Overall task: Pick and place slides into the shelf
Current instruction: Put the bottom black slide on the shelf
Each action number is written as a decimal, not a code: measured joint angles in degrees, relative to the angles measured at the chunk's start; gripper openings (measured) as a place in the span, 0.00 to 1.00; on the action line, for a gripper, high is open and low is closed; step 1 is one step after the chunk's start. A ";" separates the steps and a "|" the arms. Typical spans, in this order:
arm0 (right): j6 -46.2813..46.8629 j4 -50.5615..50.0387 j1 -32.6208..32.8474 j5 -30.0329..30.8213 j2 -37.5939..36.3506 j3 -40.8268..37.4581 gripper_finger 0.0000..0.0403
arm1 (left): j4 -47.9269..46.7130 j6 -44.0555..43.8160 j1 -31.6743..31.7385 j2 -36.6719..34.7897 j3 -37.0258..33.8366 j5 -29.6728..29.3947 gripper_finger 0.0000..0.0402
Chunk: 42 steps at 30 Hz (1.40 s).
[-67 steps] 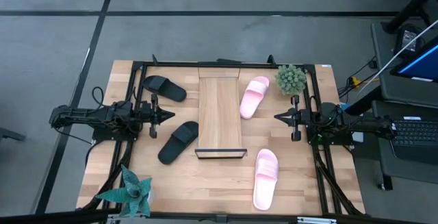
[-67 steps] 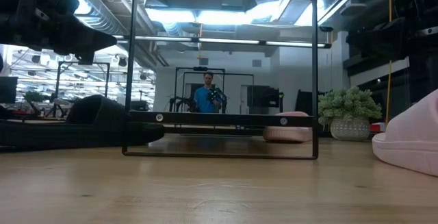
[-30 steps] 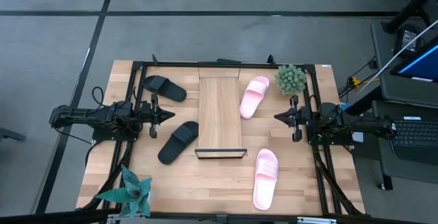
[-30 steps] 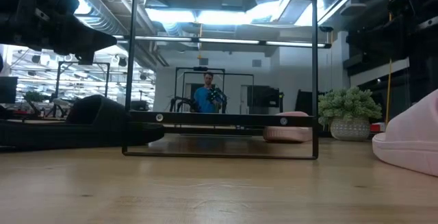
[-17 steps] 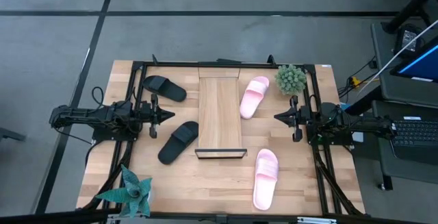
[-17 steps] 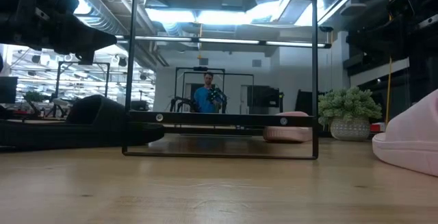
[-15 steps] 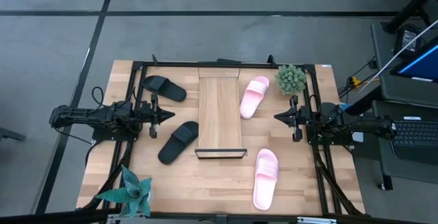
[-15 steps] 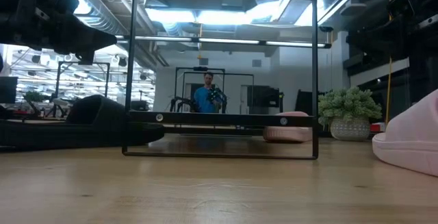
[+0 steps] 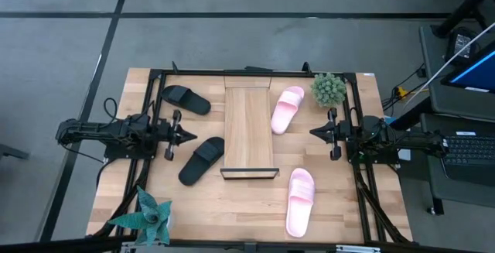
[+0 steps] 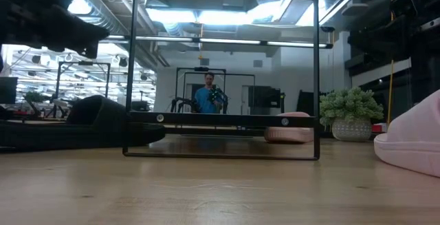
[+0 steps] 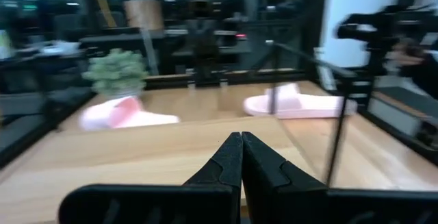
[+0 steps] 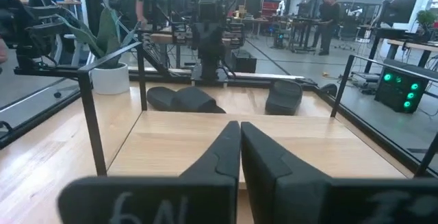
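A: How are the slides expected to handle, taken from near to far along the shelf (image 9: 248, 129)?

B: They are judged light, soft and a little springy, with a matte surface that should not slip. The wide strap is judged the best place to be pinched. At the shelf's near end a pink slide (image 9: 300, 200) lies on the bench (image 9: 232, 206) to its right, and a black slide (image 9: 202, 159) lies just beside its left edge. Toward the far end, a second pink slide (image 9: 287, 109) lies just right of it and a second black slide (image 9: 186, 98) well to its left. None is on the shelf yet.

A: And the hands?

B: The left hand (image 9: 186, 136), left of the shelf, and the right hand (image 9: 313, 132), right of it, are both pressed together and empty. Compared with half a second ago, the left hand has been shifted slightly toward the near black slide; nothing else has been moved.
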 joint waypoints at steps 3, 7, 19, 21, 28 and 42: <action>0.09 0.01 0.00 0.00 -0.02 0.00 0.04 | 0.85 -1.86 0.01 0.00 -0.01 -2.48 0.00; 2.19 0.70 0.00 0.24 -0.04 0.00 0.03 | 1.67 -4.36 0.02 -0.02 0.69 -2.72 0.00; 4.58 5.27 0.00 5.61 -0.04 0.00 0.01 | 1.05 -2.99 0.02 -0.02 3.02 -4.51 0.00; 4.37 6.37 0.00 5.60 -0.04 0.00 0.01 | 1.04 -2.95 0.02 0.00 3.48 -4.51 0.00; 3.11 6.62 0.00 5.60 -0.04 0.00 0.01 | 0.72 -2.50 0.02 -0.02 4.17 -4.67 0.00; 4.59 6.08 0.00 5.57 -0.05 0.00 0.04 | -3.01 -1.69 0.00 0.00 4.17 -20.06 0.00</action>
